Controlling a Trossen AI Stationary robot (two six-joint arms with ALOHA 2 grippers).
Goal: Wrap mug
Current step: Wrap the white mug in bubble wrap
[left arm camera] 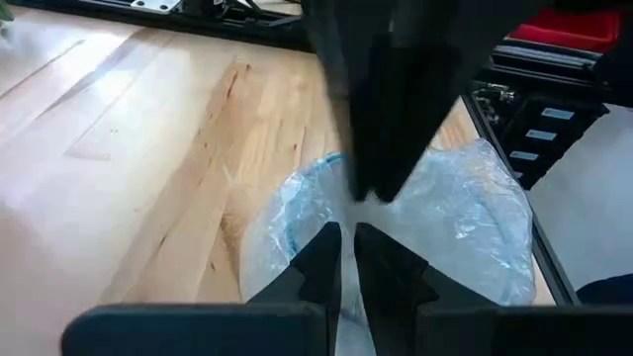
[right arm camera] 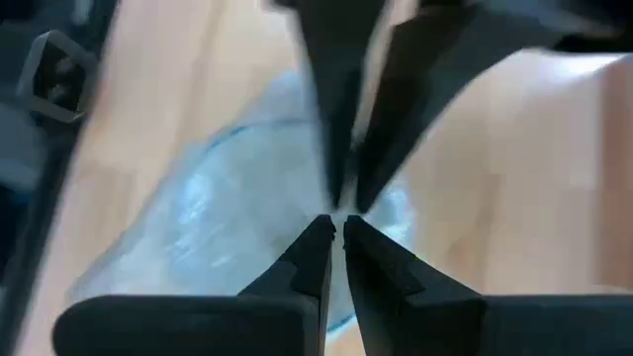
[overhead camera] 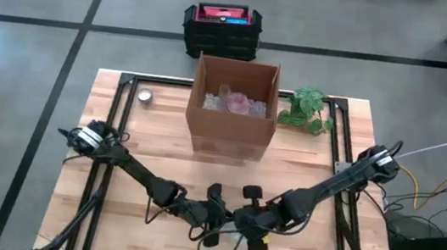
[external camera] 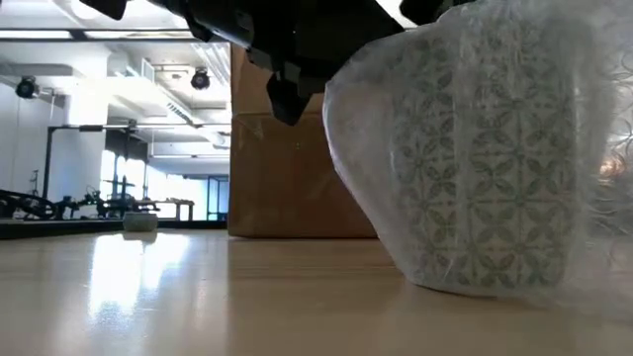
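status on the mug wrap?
Left gripper and right gripper fingers nearly closed, meeting over the bubble-wrapped mug at the near table edge. Cardboard box stands behind, apart.

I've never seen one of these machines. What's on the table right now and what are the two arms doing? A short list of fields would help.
Mug: patterned mug standing on the table, covered in bubble wrap
Left gripper: fingers nearly shut on the wrap, over the mug at the table's near edge
Right gripper: fingers nearly shut on the wrap, tip to tip with the left one
Cardboard box: open, at the table's far side, with wrapped items inside
Plant: right of the box
Small round object: left of the box
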